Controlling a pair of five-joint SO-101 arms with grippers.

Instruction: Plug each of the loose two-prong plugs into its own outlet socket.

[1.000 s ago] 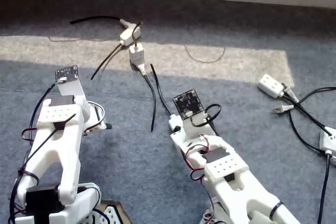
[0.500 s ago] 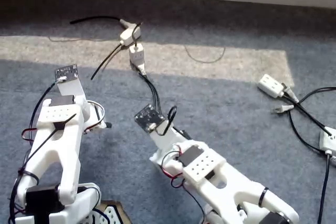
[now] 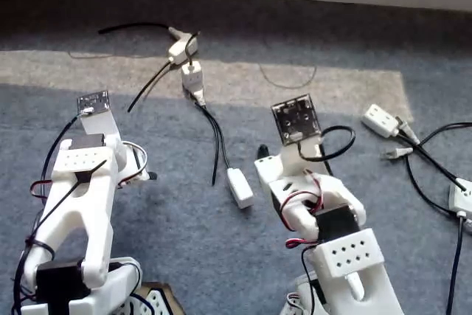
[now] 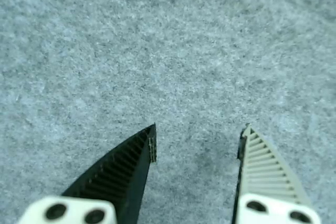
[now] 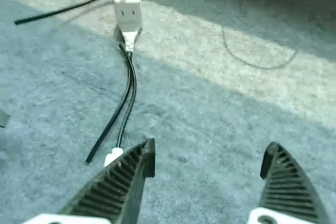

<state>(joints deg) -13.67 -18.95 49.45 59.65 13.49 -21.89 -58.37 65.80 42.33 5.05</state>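
A white block (image 3: 240, 186) on the end of a black cable (image 3: 217, 134) lies on the grey carpet, just left of my right arm (image 3: 310, 197). The cable runs up to a white outlet block (image 3: 192, 76), with a second white block (image 3: 179, 49) behind it. In the right wrist view my right gripper (image 5: 209, 158) is open over bare carpet; the white cable end (image 5: 112, 157) lies beside one finger, and the outlet block (image 5: 128, 10) is farther off. My left gripper (image 4: 198, 140) is open over bare carpet, holding nothing.
At the right lie another white outlet (image 3: 380, 119), a loose plug (image 3: 394, 153) and black cables (image 3: 431, 171), with a further white block (image 3: 462, 200) at the edge. A thin wire loop (image 3: 287, 79) rests on the sunlit strip of carpet. A wall runs along the back.
My right arm swung left over the cable, then back to the right. The white block on the cable end now lies uncovered on the carpet. The left arm has not moved.
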